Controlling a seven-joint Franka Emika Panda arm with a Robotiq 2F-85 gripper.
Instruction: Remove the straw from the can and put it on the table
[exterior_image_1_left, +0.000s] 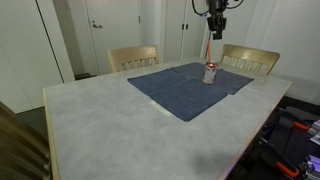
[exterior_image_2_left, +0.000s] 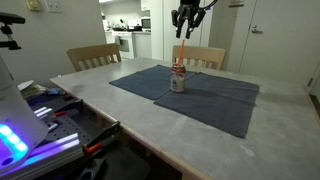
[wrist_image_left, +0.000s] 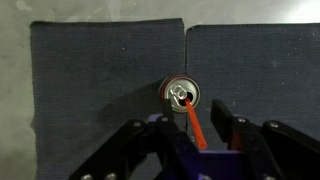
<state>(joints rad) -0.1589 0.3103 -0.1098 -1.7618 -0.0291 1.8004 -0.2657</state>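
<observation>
Spread apart, my jaws grasp nothing yet: in the wrist view my gripper (wrist_image_left: 197, 130) has its fingers (wrist_image_left: 232, 132) open above the straw (wrist_image_left: 195, 122), with a dark gap between the pads, so I judge them released, not clenched. The straw's lower end sits in the mouth of the can (wrist_image_left: 182, 95), straight beneath me, and its upper end stops just below my fingertips. Its long axis runs close to upright, with a slight lean away from the can's opening. Both exterior views agree: I hang directly above the can (exterior_image_1_left: 210, 73), and the straw (exterior_image_1_left: 212, 50) spans the distance from the can up to just below my fingertips. The can stands upright on the dark blue cloth (exterior_image_1_left: 180, 95), which lies on the table (exterior_image_1_left: 100, 130) toward the edge where the two chairs (exterior_image_1_left: 134, 57) stand, well away from the opposite edge. As I judge it, the coming move turns on closing squarely across that thin shaft and then pulling up along its own line, so the can stays put. After that, bare marbled top beyond the cloth's edge is where I would lay it.
</observation>
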